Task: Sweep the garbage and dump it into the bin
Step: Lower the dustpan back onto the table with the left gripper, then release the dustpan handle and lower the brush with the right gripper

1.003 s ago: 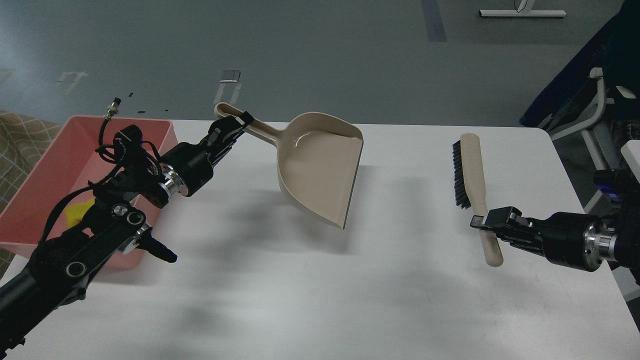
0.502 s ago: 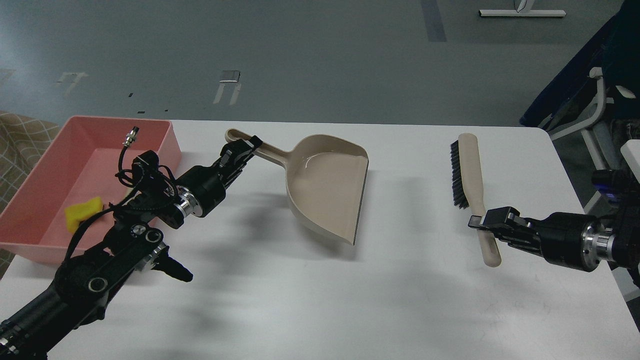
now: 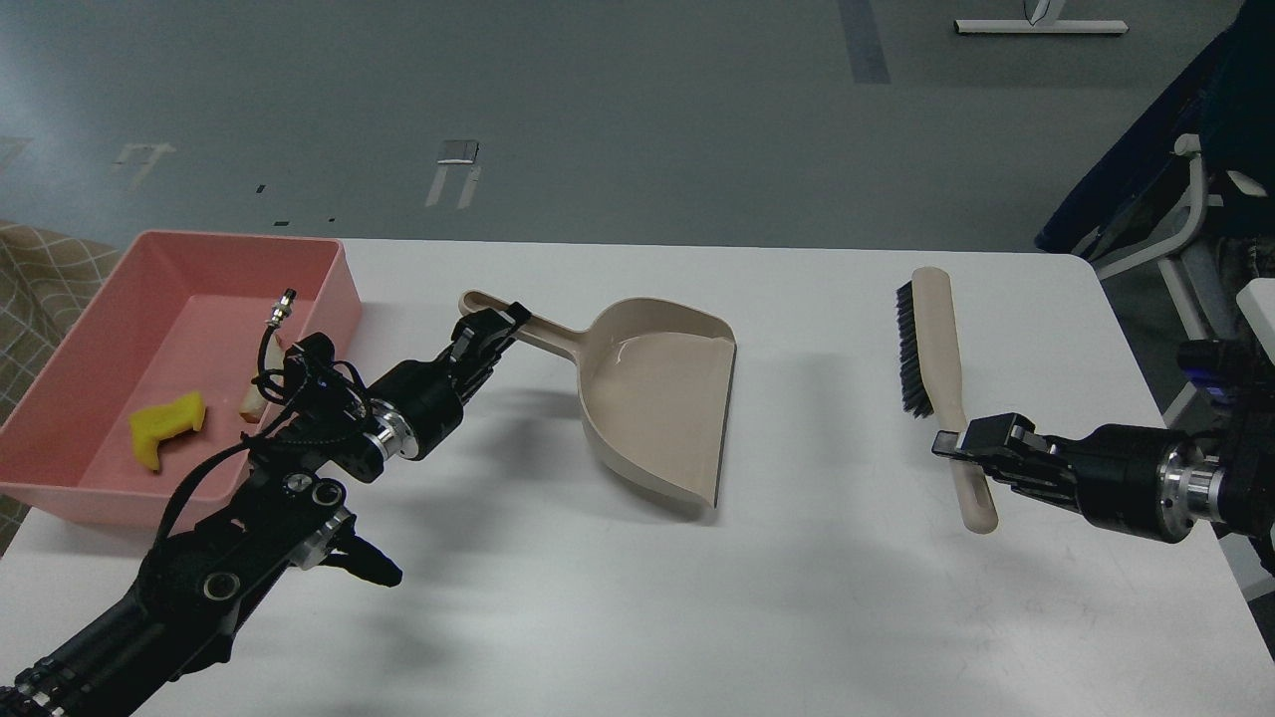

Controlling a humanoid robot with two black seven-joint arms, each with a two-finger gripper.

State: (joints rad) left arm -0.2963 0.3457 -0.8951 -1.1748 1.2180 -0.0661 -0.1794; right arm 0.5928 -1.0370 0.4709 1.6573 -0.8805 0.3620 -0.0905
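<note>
The pink bin (image 3: 60, 329) stands at the table's left edge. In it lie the yellow notched chunk (image 3: 167, 424) and the whitish slice (image 3: 252, 402), partly hidden by my left arm's cables. My left gripper (image 3: 490, 329) is shut on the handle of the beige dustpan (image 3: 662, 408), which is empty and sits low at the table's middle, to the right of the bin. My right gripper (image 3: 958, 443) is shut on the handle of the beige brush (image 3: 931, 349), whose black bristles face left.
The white table (image 3: 637, 597) spreads under both arms. A chair or cart frame (image 3: 1195, 199) stands off the table's right edge. A checked cloth (image 3: 40, 269) shows behind the bin at the far left.
My left gripper has carried the dustpan right and down, away from the bin, and levelled it. The scraps in the bin have come more fully into view. The right arm and brush have barely moved.
</note>
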